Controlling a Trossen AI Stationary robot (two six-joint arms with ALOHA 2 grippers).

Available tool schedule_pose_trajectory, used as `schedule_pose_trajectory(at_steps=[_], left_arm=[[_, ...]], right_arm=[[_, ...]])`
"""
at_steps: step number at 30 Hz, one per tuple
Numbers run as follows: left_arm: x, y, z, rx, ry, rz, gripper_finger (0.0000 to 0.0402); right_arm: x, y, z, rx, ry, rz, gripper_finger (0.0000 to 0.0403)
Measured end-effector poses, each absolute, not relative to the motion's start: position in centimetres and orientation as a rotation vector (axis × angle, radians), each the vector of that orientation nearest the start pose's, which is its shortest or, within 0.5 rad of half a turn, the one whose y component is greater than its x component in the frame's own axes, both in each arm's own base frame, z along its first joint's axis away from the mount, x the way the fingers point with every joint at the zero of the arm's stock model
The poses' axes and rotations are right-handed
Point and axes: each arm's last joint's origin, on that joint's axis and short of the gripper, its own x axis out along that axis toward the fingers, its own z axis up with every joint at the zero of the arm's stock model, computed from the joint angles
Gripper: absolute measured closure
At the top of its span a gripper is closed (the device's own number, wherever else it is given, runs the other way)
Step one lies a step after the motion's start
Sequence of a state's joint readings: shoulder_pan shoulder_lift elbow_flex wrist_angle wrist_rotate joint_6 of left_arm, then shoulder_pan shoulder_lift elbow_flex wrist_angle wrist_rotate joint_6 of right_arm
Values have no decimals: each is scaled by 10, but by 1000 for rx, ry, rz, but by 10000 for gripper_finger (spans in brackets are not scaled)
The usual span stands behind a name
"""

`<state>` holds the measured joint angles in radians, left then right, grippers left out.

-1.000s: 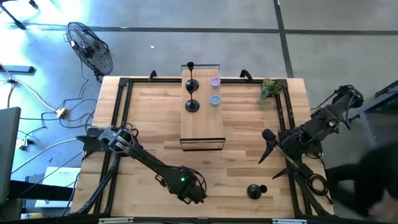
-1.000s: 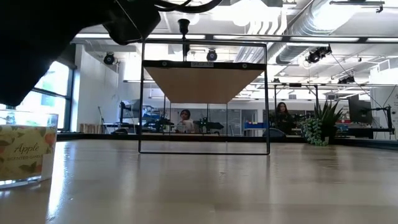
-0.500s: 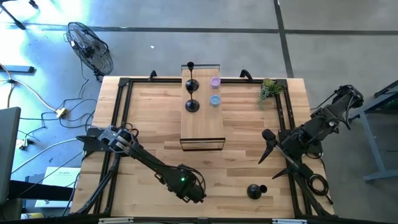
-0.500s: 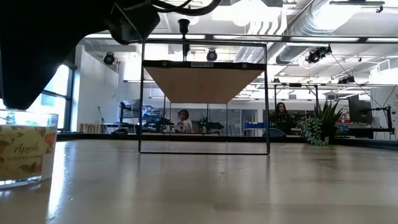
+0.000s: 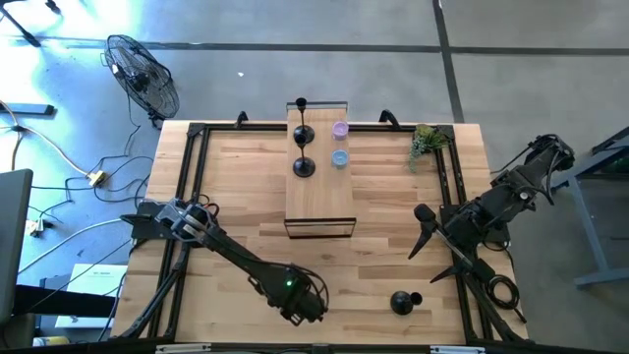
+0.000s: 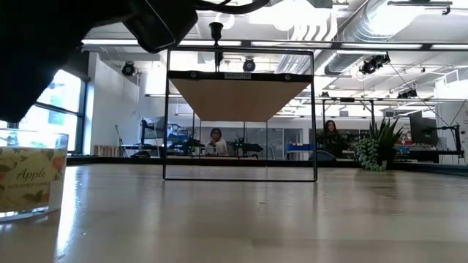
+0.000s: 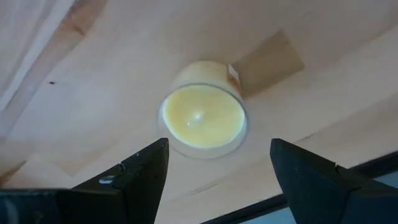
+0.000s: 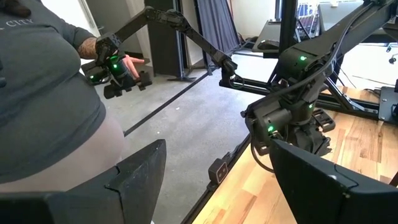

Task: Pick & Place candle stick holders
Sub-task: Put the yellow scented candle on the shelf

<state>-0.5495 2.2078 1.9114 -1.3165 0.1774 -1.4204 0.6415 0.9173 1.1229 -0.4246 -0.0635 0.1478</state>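
Note:
Two black candle stick holders (image 5: 304,165) (image 5: 303,135) stand upright on a raised wooden shelf (image 5: 319,202). One of them stands at the shelf's far end. Another holder (image 5: 401,302) rests on the table near the front right, its stem pointing toward the right edge. My left gripper (image 5: 305,307) hangs open near the front edge, pointing down over a glass jar candle (image 7: 202,118), with a finger on either side and above it. My right gripper (image 5: 420,236) is open in the air at the right, with nothing between its fingers (image 8: 217,149).
The labelled candle jar (image 6: 29,183) stands on the table. Purple (image 5: 340,129) and blue (image 5: 339,157) cups sit on the shelf. A small plant (image 5: 425,143) is at the far right corner. A person (image 8: 43,93) stands beyond the table.
My left gripper has turned a little about its own pointing line while staying above the candle jar. A dark figure at the table's front right corner has left the high view.

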Motion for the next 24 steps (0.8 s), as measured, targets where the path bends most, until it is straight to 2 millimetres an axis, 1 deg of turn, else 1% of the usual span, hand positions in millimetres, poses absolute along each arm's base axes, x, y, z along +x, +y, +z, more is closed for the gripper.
schedule_pose_trajectory(at_steps=[13,24], left_arm=[[361,-227,205,-737,1627,611,128],[360,-225,205,-758,1606,685,128]], right_arm=[[144,110,400,57,274,693,121],[144,110,400,57,274,700,121]])
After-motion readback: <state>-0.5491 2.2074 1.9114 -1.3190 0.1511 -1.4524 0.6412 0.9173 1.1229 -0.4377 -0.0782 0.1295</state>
